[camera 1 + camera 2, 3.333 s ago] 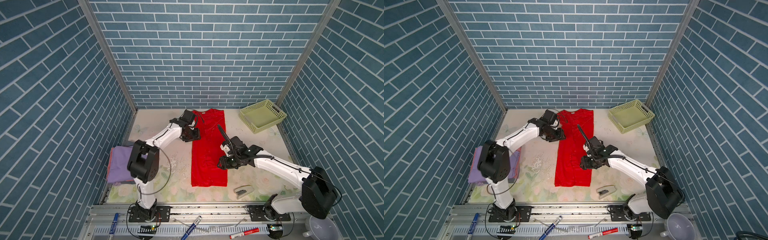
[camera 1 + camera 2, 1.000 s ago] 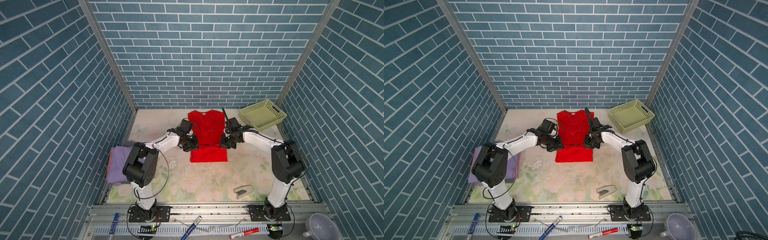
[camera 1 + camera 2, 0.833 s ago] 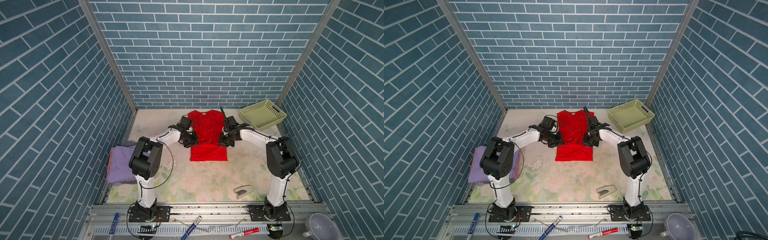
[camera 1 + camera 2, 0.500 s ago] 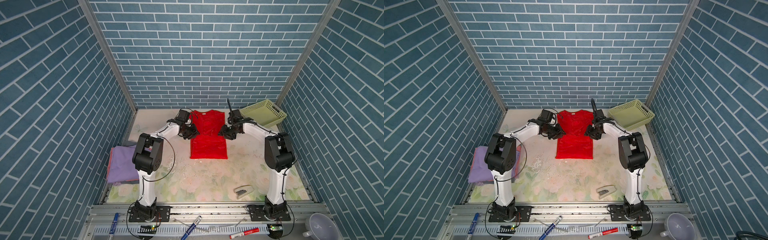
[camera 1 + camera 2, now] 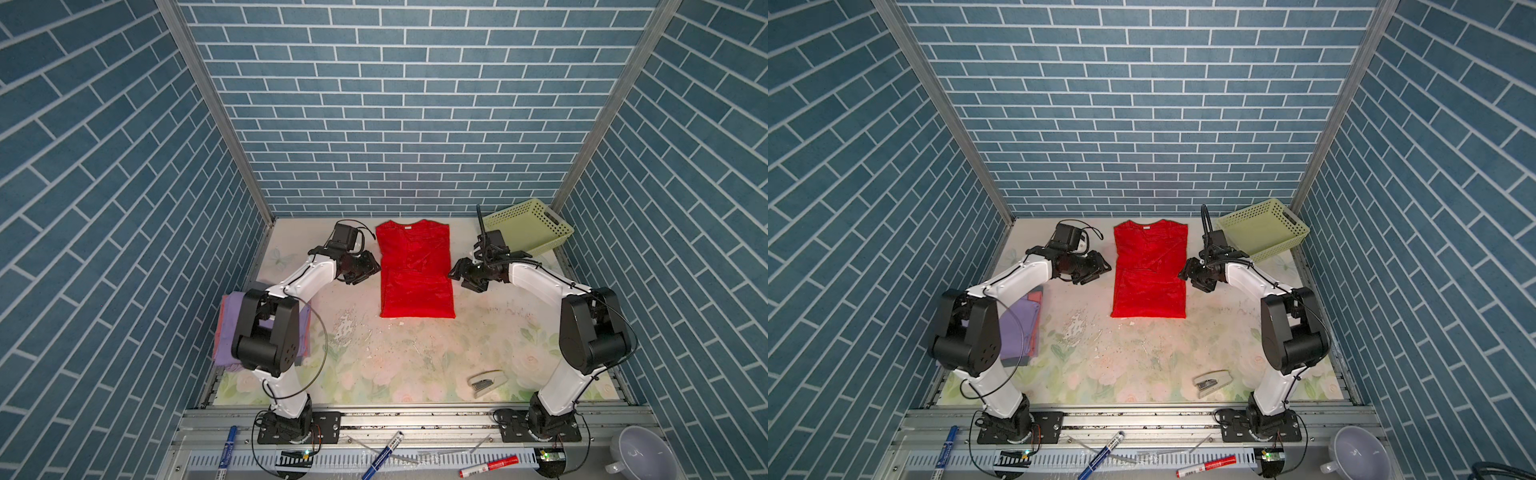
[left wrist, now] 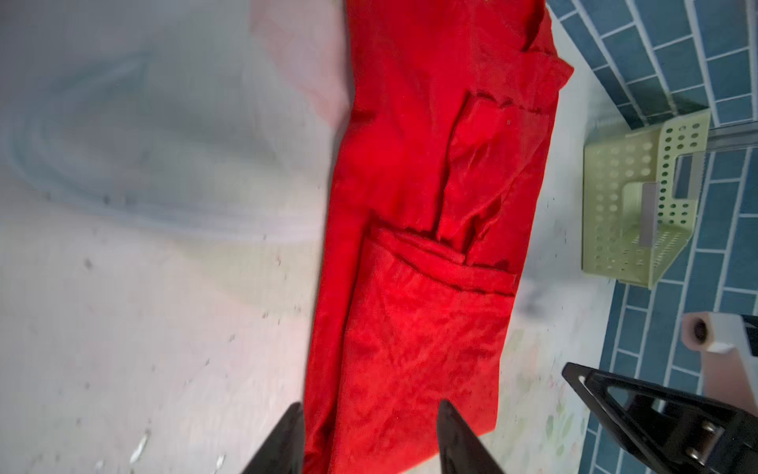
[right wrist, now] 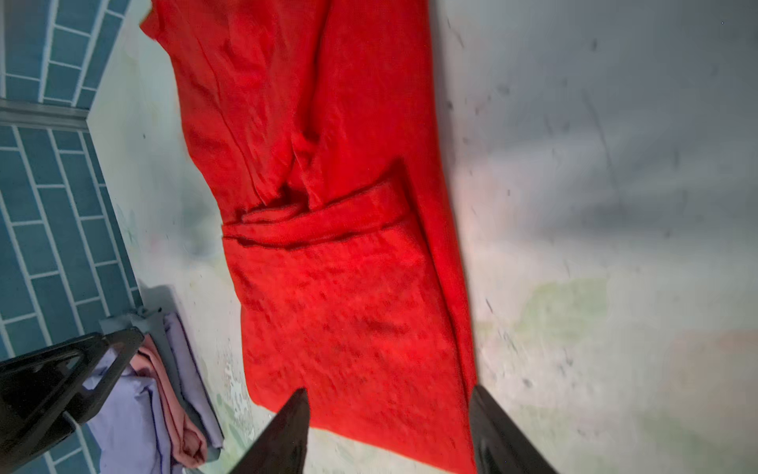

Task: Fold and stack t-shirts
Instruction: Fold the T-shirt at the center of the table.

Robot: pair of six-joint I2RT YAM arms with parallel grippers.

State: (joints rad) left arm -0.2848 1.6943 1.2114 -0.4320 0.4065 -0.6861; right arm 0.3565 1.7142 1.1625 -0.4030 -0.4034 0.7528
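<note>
red short-sleeved cloth t-shirt (image 5: 415, 286) lies by the far edge of the floral table (image 5: 415, 365), hem now doubled up to mid-body. left gripper (image 5: 373, 267) and right gripper (image 5: 457, 274) have just let go, jaws open, flanking it. another fold seems due before stacking.

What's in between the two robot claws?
The red t-shirt, partly folded, lies between the left gripper and the right gripper. Both top views show it.

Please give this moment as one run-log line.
red shirt: flat, hem folded up | left gripper: open, beside shirt | right gripper: open, beside shirt | stack: on left side
</note>
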